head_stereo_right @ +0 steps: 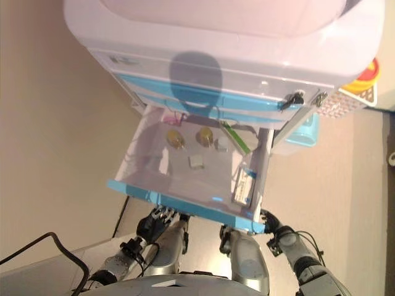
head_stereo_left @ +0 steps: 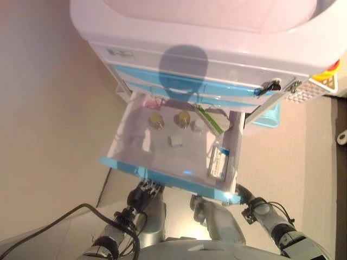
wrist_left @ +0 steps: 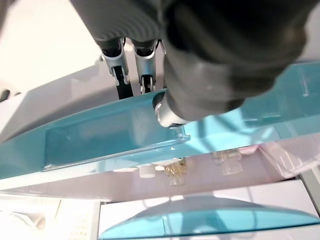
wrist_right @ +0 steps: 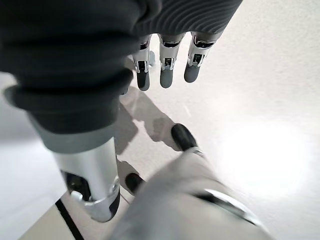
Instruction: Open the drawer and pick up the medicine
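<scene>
Beige floor all around, and the white cabinet (head_stereo_left: 217, 32) with blue drawer fronts takes up the far side of my view. From what I see the drawer (head_stereo_left: 168, 176) is pulled well out, so I'd call the opening step basically done.

Left hand (head_stereo_left: 145, 194) sits just under the drawer's near blue front; its wrist view shows the fingers (wrist_left: 131, 60) going up behind the front panel with the thumb against it, but I can't tell if it's really gripping. Right hand (head_stereo_right: 270, 222) is down by the drawer's near right corner, fingers (wrist_right: 166, 70) straight and relaxed, holding nothing.

Medicine is all inside the drawer: two amber bottles (head_stereo_left: 156, 121) at the far end, a green-and-white box (head_stereo_left: 212, 120) leaning far right, another box (head_stereo_left: 218, 161) along the right wall, and a small white piece (head_stereo_left: 175, 141) mid-drawer.

Next up, I think, is lifting a hand over the front edge and down onto one item.
</scene>
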Controlling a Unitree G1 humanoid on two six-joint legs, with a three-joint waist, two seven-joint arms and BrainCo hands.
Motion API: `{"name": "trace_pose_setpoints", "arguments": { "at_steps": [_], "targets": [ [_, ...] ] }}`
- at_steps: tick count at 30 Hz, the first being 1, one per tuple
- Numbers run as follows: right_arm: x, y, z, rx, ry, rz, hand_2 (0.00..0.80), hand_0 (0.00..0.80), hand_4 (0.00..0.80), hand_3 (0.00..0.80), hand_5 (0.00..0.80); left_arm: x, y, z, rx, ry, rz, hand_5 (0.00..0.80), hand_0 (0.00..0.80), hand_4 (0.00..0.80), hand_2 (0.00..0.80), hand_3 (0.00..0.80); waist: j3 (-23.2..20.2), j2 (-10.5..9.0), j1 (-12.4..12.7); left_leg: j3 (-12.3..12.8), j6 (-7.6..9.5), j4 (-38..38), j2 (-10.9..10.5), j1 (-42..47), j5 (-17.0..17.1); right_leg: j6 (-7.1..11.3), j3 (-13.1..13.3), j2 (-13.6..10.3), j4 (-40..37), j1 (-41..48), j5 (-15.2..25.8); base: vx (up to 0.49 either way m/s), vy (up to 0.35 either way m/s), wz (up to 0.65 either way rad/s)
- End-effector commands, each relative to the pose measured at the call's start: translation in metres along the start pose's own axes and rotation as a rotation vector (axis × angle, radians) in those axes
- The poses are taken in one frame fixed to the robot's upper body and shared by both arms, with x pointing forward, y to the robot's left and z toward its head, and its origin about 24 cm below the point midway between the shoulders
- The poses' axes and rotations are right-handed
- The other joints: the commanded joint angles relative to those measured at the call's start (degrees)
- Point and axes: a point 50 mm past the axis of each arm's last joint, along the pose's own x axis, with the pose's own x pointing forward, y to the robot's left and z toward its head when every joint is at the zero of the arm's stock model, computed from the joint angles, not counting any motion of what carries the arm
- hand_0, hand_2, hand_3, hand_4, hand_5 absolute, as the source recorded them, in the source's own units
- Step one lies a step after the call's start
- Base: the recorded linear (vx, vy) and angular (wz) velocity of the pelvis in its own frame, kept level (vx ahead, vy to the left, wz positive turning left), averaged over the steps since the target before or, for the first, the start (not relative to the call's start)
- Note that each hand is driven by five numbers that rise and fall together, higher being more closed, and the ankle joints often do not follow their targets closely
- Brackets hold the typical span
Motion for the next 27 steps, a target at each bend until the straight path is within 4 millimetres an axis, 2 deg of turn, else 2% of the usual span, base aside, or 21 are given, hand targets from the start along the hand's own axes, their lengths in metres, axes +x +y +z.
{"name": "trace_pose_setpoints", "arguments": {
  "at_steps": [1,2,3,4,5,8,12,15,16,18,19,20,23,27],
  "targets": [
    [0.003,-0.003,0.012,0.043,-0.061,-0.032,0.0,0.0,0.0,0.0,0.0,-0.064,0.029,0.006,0.092,-0.084,0.131,0.8,0.8,0.8,0.8,0.8,-6.64,-3.48,3.03,0.6,2.84,0.01,-5.77,1.08,-2.97,5.91,3.75,-4.63,-3.33,5.86,1.25,0.064,0.08,0.11],
    [0.003,0.0,0.009,0.048,-0.05,-0.035,0.0,0.0,0.0,0.0,0.0,-0.067,0.035,0.006,0.142,-0.058,0.221,0.584,0.584,0.584,0.584,0.584,-7.14,-3.47,2.77,0.63,3.06,-0.36,-5.95,1.61,-3.05,6.01,3.81,-4.61,-3.57,6.08,1.4,0.066,0.077,0.04],
    [0.002,0.001,0.006,0.049,-0.04,-0.036,0.0,0.0,0.0,0.0,0.0,-0.07,0.04,0.008,0.2,-0.039,0.303,0.0,0.0,0.0,0.0,0.0,-7.56,-3.49,2.49,0.75,3.17,-0.55,-6.04,2.02,-3.19,6.12,3.86,-4.62,-3.73,6.27,1.44,0.06,0.064,0.06],
    [0.002,0.002,0.003,0.05,-0.033,-0.038,0.0,0.0,0.0,0.0,0.0,-0.073,0.043,0.008,0.231,-0.033,0.353,0.0,0.0,0.0,0.0,0.0,-7.8,-3.51,2.34,0.74,3.26,-0.68,-6.14,2.29,-3.25,6.17,3.91,-4.65,-3.85,6.43,1.47,0.08,0.08,0.04],
    [0.0,0.004,-0.005,0.052,0.002,-0.066,0.0,0.0,0.0,0.0,0.0,-0.081,0.054,0.014,0.382,0.002,0.584,0.0,0.0,0.0,0.0,0.0,-8.64,-3.63,1.88,0.73,3.51,-0.95,-6.43,2.78,-3.37,6.36,4.05,-4.69,-4.19,6.74,1.63,0.091,0.08,0.03],
    [-0.004,0.006,-0.021,0.065,0.073,-0.151,0.0,0.0,0.0,0.0,0.0,-0.089,0.063,0.028,0.704,0.099,0.879,0.0,0.0,0.0,0.0,0.0,-10.07,-4.07,0.97,0.79,4.01,-1.56,-6.9,4.12,-3.82,6.7,4.93,-4.6,-5.02,7.56,2.0,0.103,0.059,-0.05],
    [-0.012,-0.008,-0.037,0.157,0.152,-0.365,0.0,0.0,0.0,0.0,0.0,-0.083,0.064,0.029,1.021,0.297,0.976,0.0,0.0,0.0,0.0,0.0,-11.28,-4.46,-0.5,1.68,4.66,-2.19,-7.11,5.5,-4.34,7.33,6.66,-4.41,-6.13,8.11,3.12,0.074,0.043,-0.09],
    [-0.017,-0.029,-0.029,0.237,0.063,-0.536,0.0,0.0,0.0,0.0,0.0,-0.085,0.068,0.022,1.049,0.41,1.002,0.0,0.0,0.0,0.0,0.0,-11.66,-4.99,-2.34,3.17,5.42,-2.89,-6.93,6.77,-4.99,7.98,8.61,-4.08,-7.0,8.17,4.3,0.054,0.023,-0.3],
    [-0.018,-0.038,-0.017,0.228,-0.01,-0.578,0.0,0.0,0.0,0.0,0.0,-0.087,0.069,0.019,1.036,0.427,1.011,0.0,0.0,0.0,0.0,0.0,-11.67,-5.25,-3.07,3.78,5.7,-3.06,-6.91,7.1,-5.27,8.18,9.34,-4.02,-7.21,8.09,4.66,0.045,0.037,-0.42],
    [-0.023,-0.054,0.02,0.172,-0.194,-0.626,0.0,0.0,0.0,0.0,0.0,-0.095,0.072,0.012,1.01,0.455,1.033,0.0,0.0,0.0,0.0,0.0,-11.83,-5.72,-4.5,4.98,6.19,-3.42,-6.89,7.64,-5.77,8.5,10.85,-3.93,-7.61,7.78,5.31,0.032,0.048,-0.44],
    [-0.03,-0.059,0.049,0.104,-0.331,-0.633,0.0,0.0,0.0,0.0,0.0,-0.1,0.074,0.008,1.004,0.47,1.041,0.0,0.0,0.0,0.0,0.0,-11.94,-5.98,-5.45,5.73,6.43,-3.71,-6.88,7.9,-5.97,8.7,11.59,-3.93,-7.77,7.46,5.68,0.022,0.066,-0.5],
    [-0.04,-0.059,0.074,0.035,-0.46,-0.628,0.0,0.0,0.0,0.0,0.0,-0.105,0.075,0.006,0.993,0.478,1.049,0.0,0.0,0.0,0.0,0.0,-12.09,-6.2,-6.44,6.49,6.63,-4.11,-6.83,8.19,-6.12,8.93,12.44,-3.91,-7.89,7.11,6.0,0.018,0.075,-0.54],
    [-0.072,-0.062,0.128,-0.178,-0.774,-0.577,0.0,0.0,0.0,0.0,0.0,-0.109,0.077,0.004,0.965,0.482,1.059,0.0,0.0,0.0,0.0,0.0,-12.53,-6.45,-7.96,8.0,7.13,-5.07,-6.85,8.61,-6.37,9.67,13.98,-4.09,-8.03,6.18,6.53,0.008,0.078,-0.47],
    [-0.107,-0.054,0.173,-0.412,-1.06,-0.447,0.0,0.0,0.0,0.0,0.0,-0.101,0.075,0.006,0.946,0.462,1.046,0.0,0.0,0.0,0.0,0.0,-13.03,-6.56,-7.99,8.89,7.35,-6.2,-6.85,8.7,-6.29,10.48,14.65,-4.61,-7.69,5.12,6.71,-0.003,0.057,-0.22]
  ]
}}
